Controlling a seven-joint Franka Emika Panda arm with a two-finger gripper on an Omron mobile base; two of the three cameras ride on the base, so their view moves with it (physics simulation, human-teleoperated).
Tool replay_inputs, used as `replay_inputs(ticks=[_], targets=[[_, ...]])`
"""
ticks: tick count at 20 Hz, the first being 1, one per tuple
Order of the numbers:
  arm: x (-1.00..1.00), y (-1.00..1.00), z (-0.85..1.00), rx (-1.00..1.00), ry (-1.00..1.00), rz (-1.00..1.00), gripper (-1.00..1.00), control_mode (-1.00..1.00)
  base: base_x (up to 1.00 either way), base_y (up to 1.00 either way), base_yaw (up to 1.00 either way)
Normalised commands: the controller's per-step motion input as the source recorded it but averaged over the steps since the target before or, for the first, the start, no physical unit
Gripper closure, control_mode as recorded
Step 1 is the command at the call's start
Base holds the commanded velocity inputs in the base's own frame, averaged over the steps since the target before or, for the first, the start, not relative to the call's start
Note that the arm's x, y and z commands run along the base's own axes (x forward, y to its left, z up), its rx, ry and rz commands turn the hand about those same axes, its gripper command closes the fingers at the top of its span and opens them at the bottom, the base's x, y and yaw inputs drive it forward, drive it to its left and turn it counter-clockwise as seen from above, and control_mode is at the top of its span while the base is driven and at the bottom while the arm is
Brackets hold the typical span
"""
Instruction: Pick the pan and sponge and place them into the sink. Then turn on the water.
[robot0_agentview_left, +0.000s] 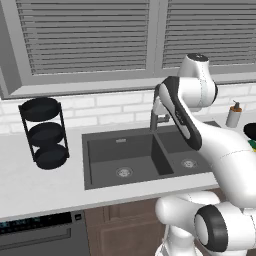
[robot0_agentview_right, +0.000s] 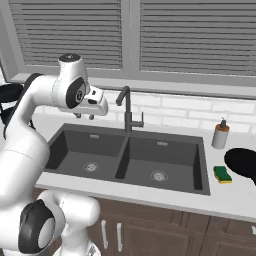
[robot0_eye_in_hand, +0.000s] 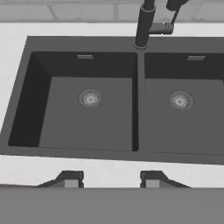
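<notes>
Pan (robot0_agentview_right: 243, 164) & sponge (robot0_agentview_right: 222, 174) on counter (robot0_agentview_right: 220, 195) right of sink (robot0_agentview_right: 131, 176).

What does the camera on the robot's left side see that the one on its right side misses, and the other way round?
The left base view alone gives the whole three-tier wire rack with its black shelves, and a dark appliance panel under the counter. The right base view alone gives the whole sponge lying on the counter and the gripper poised above the left basin. Both share the sink, the gooseneck faucet, the soap dispenser and part of the pan.
</notes>
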Motion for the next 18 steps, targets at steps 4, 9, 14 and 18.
replay_inputs(ticks=[4, 9, 14, 18], targets=[[0.00, 0.00, 0.00, 0.00, 0.00, 0.00, -1.00, 1.00, 0.00, 0.00, 0.00], [0.00, 0.00, 0.00, 0.00, 0.00, 0.00, -1.00, 1.00, 0.00, 0.00, 0.00], [0.00, 0.00, 0.00, 0.00, 0.00, 0.00, -1.00, 1.00, -0.01, 0.00, 0.00], [0.00, 0.00, 0.00, 0.00, 0.00, 0.00, -1.00, 1.00, -0.09, -0.01, 0.00]])
